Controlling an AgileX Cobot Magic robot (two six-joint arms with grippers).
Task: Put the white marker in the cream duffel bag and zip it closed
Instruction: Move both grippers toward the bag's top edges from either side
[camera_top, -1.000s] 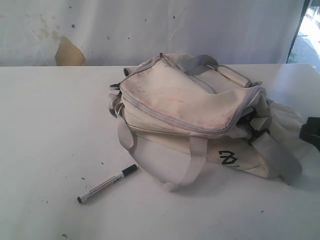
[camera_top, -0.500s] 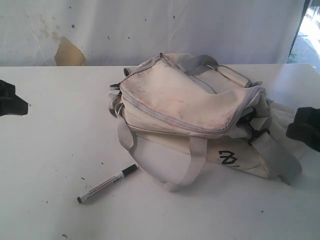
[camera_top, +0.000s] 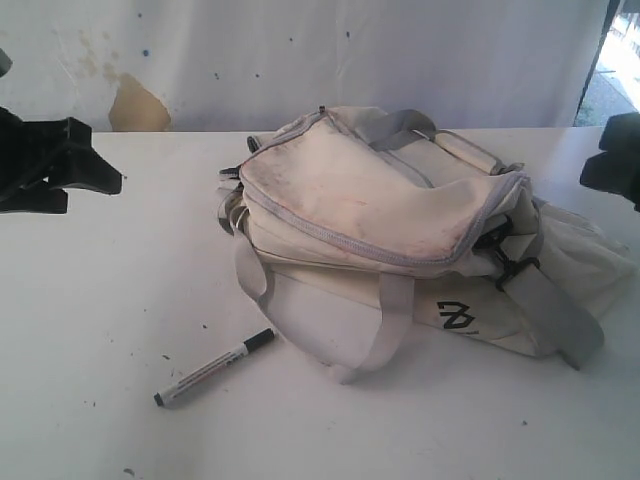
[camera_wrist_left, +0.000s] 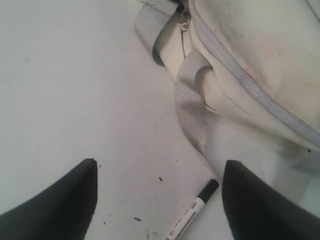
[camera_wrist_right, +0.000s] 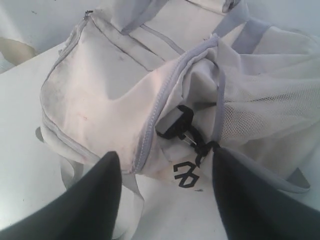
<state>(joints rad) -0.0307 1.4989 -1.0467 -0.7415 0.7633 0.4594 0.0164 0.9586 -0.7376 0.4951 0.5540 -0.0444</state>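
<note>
Both spread, empty: left fingers (camera_wrist_left: 60, 205), right fingers (camera_wrist_right: 87, 200).

The black left gripper (camera_wrist_left: 159, 169) hangs up in the air at the left side, its two dark fingers spread wide and holding nothing. The black right gripper (camera_wrist_right: 166, 152) hangs at the right side, fingers apart, holding nothing.

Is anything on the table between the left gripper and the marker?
Only bare table with a few dark specks, as the exterior view shows. The left gripper is open, and the marker lies untouched.
</note>
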